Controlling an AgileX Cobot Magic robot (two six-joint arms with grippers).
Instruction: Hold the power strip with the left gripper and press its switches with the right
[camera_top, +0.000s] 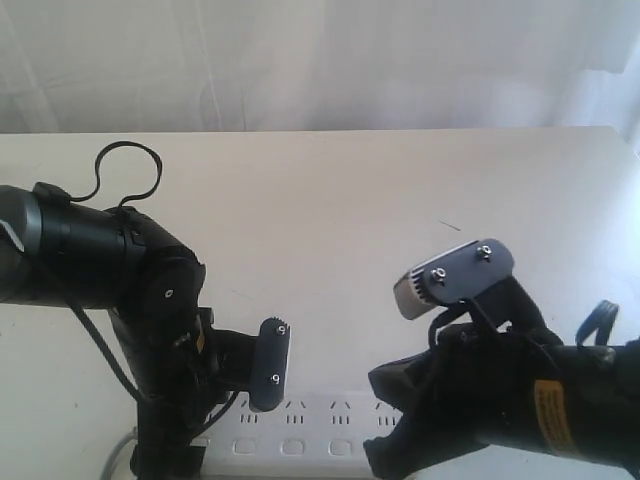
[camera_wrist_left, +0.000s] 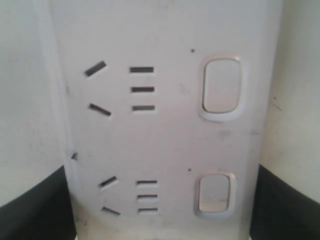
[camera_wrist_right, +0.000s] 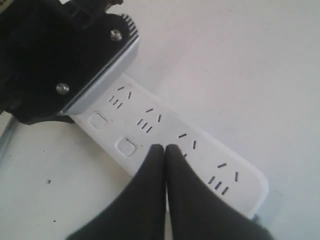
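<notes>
The white power strip (camera_top: 300, 428) lies along the near edge of the table, its grey cord (camera_top: 118, 455) trailing off its left end. My left gripper (camera_wrist_left: 162, 202) is shut on the power strip (camera_wrist_left: 165, 135), one black finger on each long side. Two switches (camera_wrist_left: 221, 86) show between them. Its flat finger plate (camera_top: 272, 365) stands over the strip's left part. My right gripper (camera_wrist_right: 165, 149) is shut, its tips pressed together above the power strip (camera_wrist_right: 210, 160) just past the second visible switch (camera_wrist_right: 126, 146). The tips hide part of the strip. Its grey-tipped finger plate (camera_top: 455, 272) shows at the right.
The strip rests on a white table (camera_top: 350, 200) with a white curtain (camera_top: 300, 60) behind its far edge. The left arm's looped black cable (camera_top: 128, 160) arches over the table at the left. The left finger plate (camera_wrist_right: 95, 65) sits apart from my right fingertips.
</notes>
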